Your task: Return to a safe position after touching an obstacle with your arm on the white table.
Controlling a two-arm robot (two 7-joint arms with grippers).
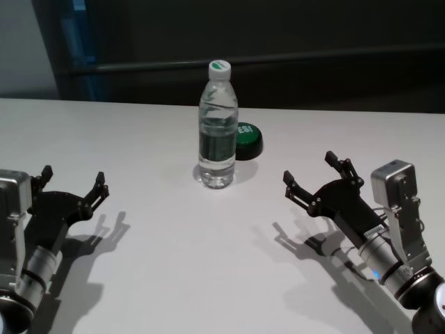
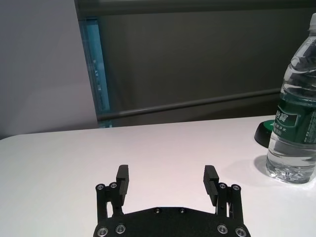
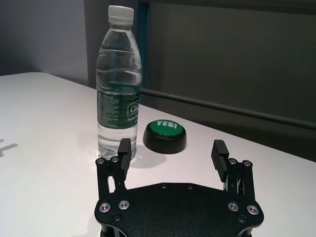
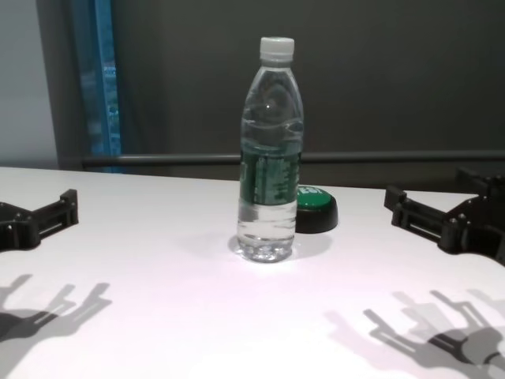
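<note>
The obstacle, a tall clear water bottle (image 1: 217,129) with a white cap and dark green label, stands upright mid-table on the white table (image 1: 174,264); the same bottle (image 4: 269,154) shows centred in the chest view, bottle (image 3: 118,84) and bottle (image 2: 295,113) in the wrist views. My left gripper (image 1: 73,182) hovers open at the near left, well apart from the bottle. My right gripper (image 1: 311,172) hovers open at the near right, also apart from it. Both grippers (image 2: 168,180) (image 3: 172,153) hold nothing.
A low black button with a green top (image 1: 247,139) sits just behind and right of the bottle, close to it; the button (image 3: 165,136) reads "YES!". A dark wall with a rail runs behind the table's far edge.
</note>
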